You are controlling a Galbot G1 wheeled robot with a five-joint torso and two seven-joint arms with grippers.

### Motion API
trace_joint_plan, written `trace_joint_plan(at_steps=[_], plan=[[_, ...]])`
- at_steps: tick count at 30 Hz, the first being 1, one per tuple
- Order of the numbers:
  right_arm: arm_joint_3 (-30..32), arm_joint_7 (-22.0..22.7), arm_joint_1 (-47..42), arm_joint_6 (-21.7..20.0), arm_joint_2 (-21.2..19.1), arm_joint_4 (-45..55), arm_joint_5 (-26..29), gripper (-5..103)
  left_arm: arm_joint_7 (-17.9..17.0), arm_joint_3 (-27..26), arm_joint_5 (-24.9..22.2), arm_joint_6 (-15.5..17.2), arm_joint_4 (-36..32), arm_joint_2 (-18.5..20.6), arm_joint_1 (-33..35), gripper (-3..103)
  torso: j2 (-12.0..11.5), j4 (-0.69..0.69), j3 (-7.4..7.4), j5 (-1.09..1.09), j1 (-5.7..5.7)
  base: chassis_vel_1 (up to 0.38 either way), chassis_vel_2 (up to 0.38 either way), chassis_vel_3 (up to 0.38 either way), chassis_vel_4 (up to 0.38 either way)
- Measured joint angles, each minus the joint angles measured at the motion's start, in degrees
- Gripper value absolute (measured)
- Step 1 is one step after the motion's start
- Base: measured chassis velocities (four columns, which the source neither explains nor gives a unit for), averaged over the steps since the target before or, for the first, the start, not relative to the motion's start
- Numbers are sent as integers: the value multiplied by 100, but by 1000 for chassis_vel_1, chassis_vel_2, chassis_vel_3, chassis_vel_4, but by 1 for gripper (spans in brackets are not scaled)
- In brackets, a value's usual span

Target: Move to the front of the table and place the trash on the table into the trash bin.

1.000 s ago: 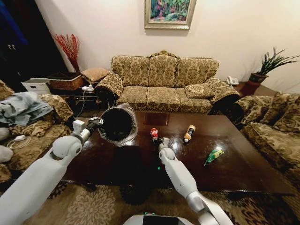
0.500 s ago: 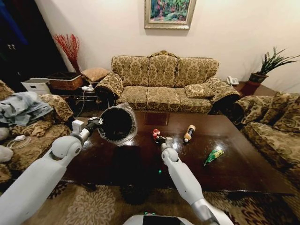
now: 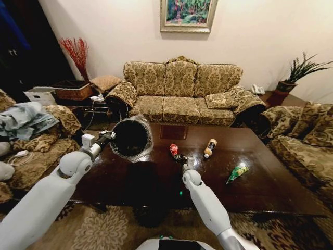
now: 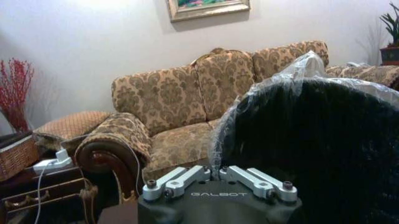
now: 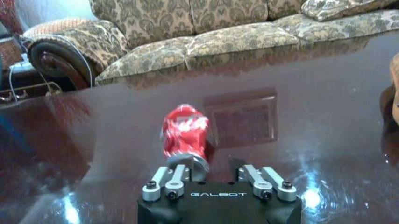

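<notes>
In the head view the left gripper (image 3: 107,137) holds the trash bin (image 3: 130,138) up by its rim, tipped so its dark mouth faces the camera above the near-left part of the table (image 3: 260,182), while the right gripper (image 3: 178,156) reaches out low over the wood just beside the red can (image 3: 173,149); the brown bottle (image 3: 209,148) and the green bottle (image 3: 237,172) lie further to the right, well apart from each other. In the left wrist view the fingers (image 4: 181,179) are pressed together on the bin's bag-lined rim (image 4: 234,116); that crinkly film looks slippery, so the tilted bin could sag or slide out. In the right wrist view the right gripper's jaws stand spread, and the can (image 5: 184,132) sits off toward one finger (image 5: 176,176) rather than centred in the gap. I judge that closing from here could pinch only the can's edge or nudge it, and on the glossy top it would skid or roll away.
</notes>
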Motion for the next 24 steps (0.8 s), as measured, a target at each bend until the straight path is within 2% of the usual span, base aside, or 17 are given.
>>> trace_joint_plan(at_steps=[2, 3, 5, 9, 10, 12, 14, 17, 23, 24], plan=[[0, -26, 19, -4, 7, -49, -5, 41, 1, 1, 0, -1, 1, -4, 0, 2, 0, 0, 0, 0, 0, 0, 0, 0, 0], [-2, -57, 45, -5, 21, -101, -20, 53, 1, 2, 1, -2, 1, -10, 0, 2, 0, 0, 0, 0, 0, 0, 0, 0, 0], [-8, -73, 76, -6, 42, -154, -34, 53, 2, 5, 1, -2, 1, -12, 0, 2, 0, 0, 0, 0, -1, 0, 0, 0, 0], [-23, -163, 214, 25, 124, -317, -78, 75, 5, 14, 1, -4, 4, -16, -2, 2, 0, 0, 0, 0, 0, 0, 0, 0, 0], [-23, -163, 214, 25, 124, -317, -78, 75, 5, 14, 1, -4, 4, -16, -2, 2, 0, 0, 0, 0, 0, 0, 0, 0, 0], [-56, -263, 240, 67, 142, -296, -76, 85, 6, 14, 1, -4, 7, -13, -2, 2, 0, 0, 0, 0, 0, 0, 0, 0, 0], [-74, -295, 256, 70, 156, -283, -77, 85, 7, 13, -1, -5, 9, -8, -2, 2, 0, 0, 0, 0, 0, 0, 0, 0, 0], [-85, -335, 439, 112, 283, -498, -175, 99, 13, 20, -7, -8, 12, -2, -11, 2, 0, 1, 0, 0, -1, 0, 0, 0, 0], [-19, -377, 712, 257, 442, -1072, -293, 100, 14, 29, -9, -17, 11, -9, -1, 2, 0, 1, 0, 0, 0, 0, 0, 0, 0], [0, -421, 775, 287, 476, -1242, -315, 103, 17, 27, -9, -23, 10, -13, 4, 2, 0, 0, 0, 0, 0, 0, 0, 0, 0]])
